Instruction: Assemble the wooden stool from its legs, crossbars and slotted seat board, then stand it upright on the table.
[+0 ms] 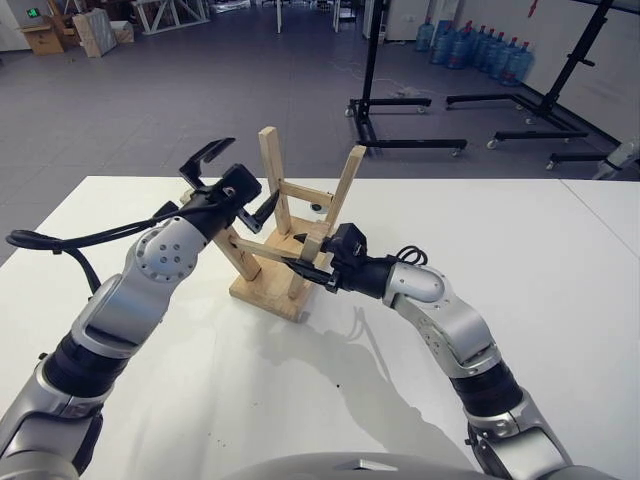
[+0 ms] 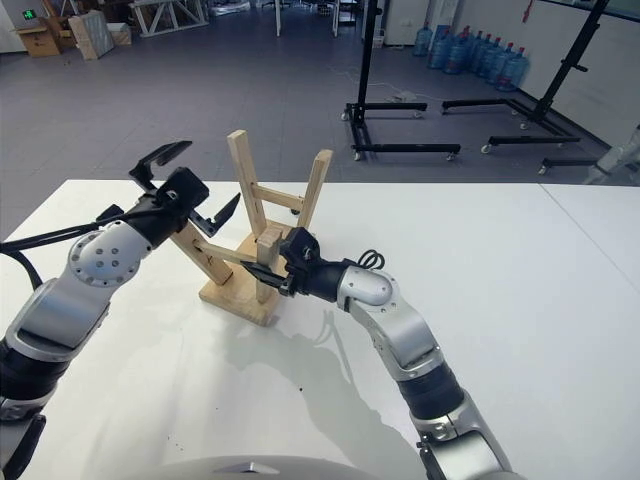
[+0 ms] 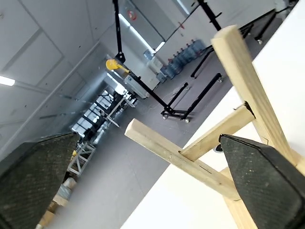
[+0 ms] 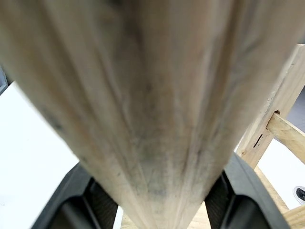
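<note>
Left eye view: stool sits upside down mid-frame on the table, legs up. Right claw is clamped on the near leg from the lower right. Left claw is spread wide at upper left, beside the back leg.

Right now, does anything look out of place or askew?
Yes: the stool is upside down, its seat board on the table, legs up. The legs splay unevenly, one leaning left. The right tool grips the near leg.
</note>
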Controlling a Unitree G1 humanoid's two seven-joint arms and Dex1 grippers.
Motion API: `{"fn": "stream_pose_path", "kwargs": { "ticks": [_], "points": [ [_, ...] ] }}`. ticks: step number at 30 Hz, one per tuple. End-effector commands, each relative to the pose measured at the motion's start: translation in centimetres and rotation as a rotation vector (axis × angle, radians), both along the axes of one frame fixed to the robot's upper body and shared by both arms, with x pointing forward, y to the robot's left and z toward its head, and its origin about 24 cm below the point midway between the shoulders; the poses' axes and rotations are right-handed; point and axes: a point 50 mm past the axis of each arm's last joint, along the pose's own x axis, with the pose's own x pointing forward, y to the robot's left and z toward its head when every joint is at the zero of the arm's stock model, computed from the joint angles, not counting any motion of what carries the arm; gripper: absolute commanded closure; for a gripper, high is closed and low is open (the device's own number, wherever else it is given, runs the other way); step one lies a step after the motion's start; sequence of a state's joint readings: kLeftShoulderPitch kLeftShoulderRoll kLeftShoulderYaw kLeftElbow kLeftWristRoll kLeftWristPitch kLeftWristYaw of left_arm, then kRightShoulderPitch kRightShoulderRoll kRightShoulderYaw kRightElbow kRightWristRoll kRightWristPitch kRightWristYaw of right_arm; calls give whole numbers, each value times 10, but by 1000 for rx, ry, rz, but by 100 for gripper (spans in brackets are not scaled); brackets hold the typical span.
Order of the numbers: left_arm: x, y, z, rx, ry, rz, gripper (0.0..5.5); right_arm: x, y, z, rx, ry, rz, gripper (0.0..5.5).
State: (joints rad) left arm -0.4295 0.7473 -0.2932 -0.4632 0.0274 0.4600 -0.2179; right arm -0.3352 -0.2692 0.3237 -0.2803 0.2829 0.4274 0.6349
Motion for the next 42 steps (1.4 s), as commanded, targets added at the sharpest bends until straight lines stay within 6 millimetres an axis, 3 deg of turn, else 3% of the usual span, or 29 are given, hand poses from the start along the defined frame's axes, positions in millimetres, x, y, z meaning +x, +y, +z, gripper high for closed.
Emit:
{"fn": "stream_pose_path", "kwargs": {
  "ticks": [1, 4, 7, 10, 13, 15, 16, 18, 20, 24, 26, 29, 31, 34, 35, 37, 40, 42],
  "points": [
    [-4, -3, -4, 70, -9, -38, 10, 5, 1, 1, -26, 2, -23, 345],
    [-7, -4, -1, 93, -30, -50, 10, 6, 1, 0, -24, 7, -34, 345],
    [-5, 1, -20, 125, 4, -26, 10, 6, 2, 0, -21, 10, -34, 345],
    [-2, 5, -66, 164, 102, 2, 10, 5, 4, 1, -19, 7, -27, 345],
    [-9, 7, -129, 221, 248, 2, 10, 4, 7, 0, -28, 5, -14, 345],
    [-16, 6, -149, 240, 279, -17, 10, 3, 8, -2, -39, 9, -4, 345],
    [-15, 4, -144, 218, 256, -19, 10, 2, 8, -3, -42, 14, -3, 345],
    [-6, 3, -124, 164, 177, -10, 10, 2, 8, -4, -44, 18, -6, 345],
    [9, 5, -76, 49, 16, 20, 10, 3, 5, -5, -46, 21, -14, 345],
    [19, 8, 54, -204, -337, 36, 10, 7, -1, -8, -68, 28, -33, 345],
    [14, 13, 103, -376, -404, 22, 10, 8, -3, -10, -77, 32, -37, 345],
    [5, 29, 145, -599, -388, -11, 10, 8, -7, -11, -92, 41, -29, 345],
    [4, 52, 148, -722, -323, 14, 10, 7, -10, -12, -105, 46, -12, 345],
    [3, 110, 104, -851, -162, 172, 10, 4, -16, -8, -110, 53, 30, 345],
    [1, 130, 78, -920, -82, 229, 10, 3, -20, -6, -107, 57, 48, 345],
    [-7, 151, 31, -975, 46, 296, 10, 0, -29, -1, -107, 65, 77, 345],
    [-16, 153, -28, -970, 208, 331, 10, -4, -43, 2, -120, 84, 113, 345],
    [-18, 137, -53, -989, 286, 294, 10, -5, -49, 0, -132, 98, 129, 345]
  ]
}}
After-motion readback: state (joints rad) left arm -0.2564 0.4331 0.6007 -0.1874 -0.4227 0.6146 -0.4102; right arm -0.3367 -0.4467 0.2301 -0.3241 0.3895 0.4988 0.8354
